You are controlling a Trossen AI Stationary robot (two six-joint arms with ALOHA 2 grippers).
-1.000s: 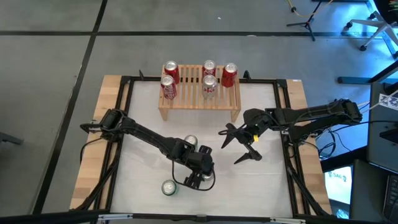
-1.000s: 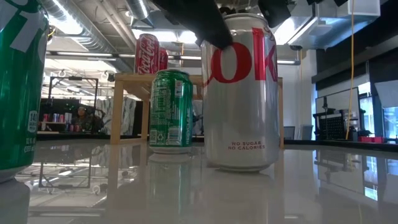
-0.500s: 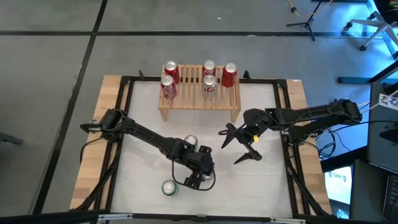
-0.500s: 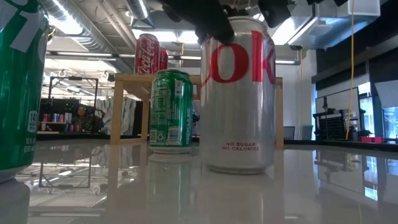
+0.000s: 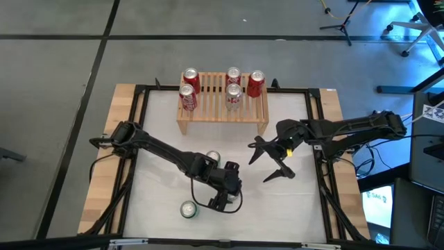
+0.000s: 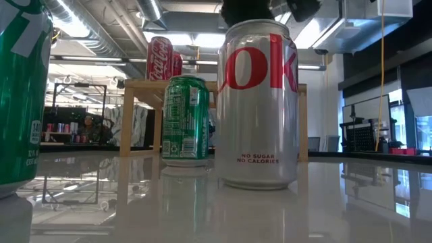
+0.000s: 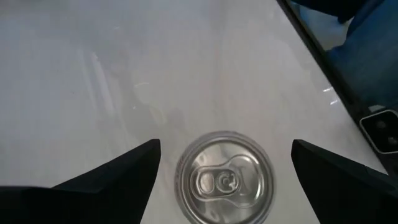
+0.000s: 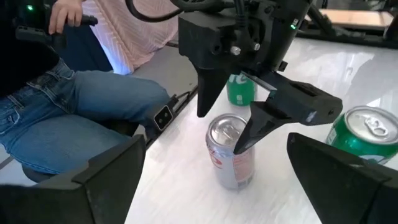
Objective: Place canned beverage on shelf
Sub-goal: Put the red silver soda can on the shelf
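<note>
Counting five cans on the shelf (image 5: 222, 111), you have three left: your left gripper (image 8: 231, 127) straddles the silver can (image 6: 257, 108) near-centre, fingers spread, gripping nothing; right gripper (image 5: 272, 161) waits wide open.

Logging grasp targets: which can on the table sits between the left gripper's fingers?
The silver Diet Coke can, under the open left gripper; both others are green.

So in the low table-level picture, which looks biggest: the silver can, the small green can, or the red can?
1. Silver can
2. Small green can
3. Red can
That order mostly reflects nearness to the camera; true sizes can't be compared here.
</note>
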